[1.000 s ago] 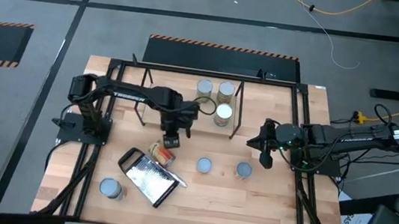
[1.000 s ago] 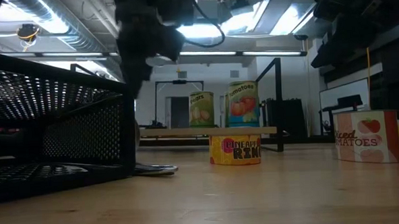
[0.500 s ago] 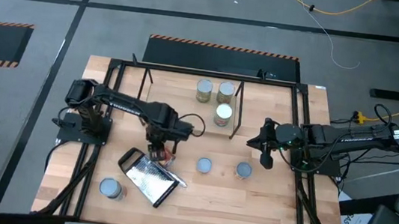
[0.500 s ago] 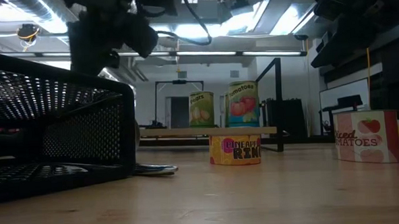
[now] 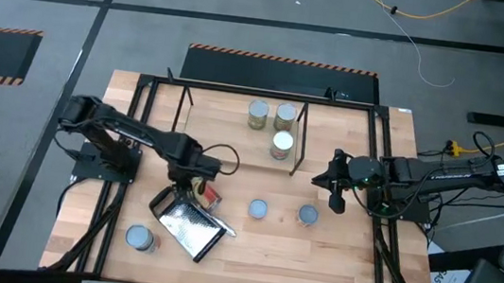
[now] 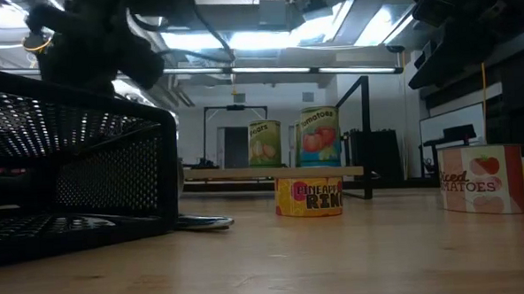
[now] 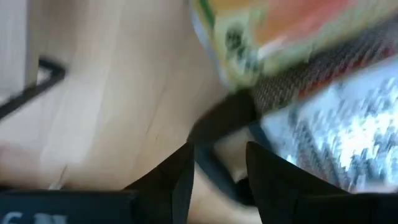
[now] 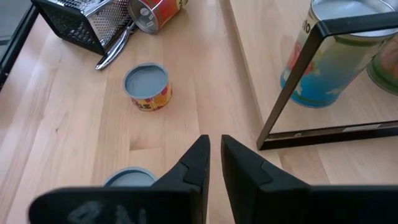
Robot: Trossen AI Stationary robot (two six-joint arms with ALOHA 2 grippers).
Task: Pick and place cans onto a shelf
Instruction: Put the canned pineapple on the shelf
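My left gripper (image 5: 180, 189) (image 7: 219, 150) is open and low over the table's near left. It is just past the black handle end (image 7: 217, 121) of the metal grater (image 5: 189, 228). An orange-red and green can (image 5: 208, 195) (image 7: 267, 31) lies on its side beside it. Three cans (image 5: 281, 145) stand on the shelf's wooden board (image 8: 292, 93). Two blue-grey-topped cans (image 5: 258, 209) (image 5: 307, 215) stand on the table, and one (image 5: 137, 237) stands near the front left. My right gripper (image 5: 336, 204) (image 8: 214, 146) is shut and empty, to the right of the shelf. My left gripper's fingers (image 7: 180, 180) are above the grater's black handle (image 7: 217, 121). I cannot tell whether they touch it.
The shelf's thin black rods (image 5: 302, 138) (image 8: 292, 87) stand between my right gripper and the shelved cans. A larger black frame (image 5: 131, 118) edges the table. The grater (image 6: 77, 173) fills the low view's left, with two cans (image 6: 308, 196) (image 6: 480, 180) on the table to the right of it.
My left gripper has moved away from the shelf toward the table's near and left edges. It passed over the lying can and is now by the grater's handle. The cans and the grater have stayed in place.
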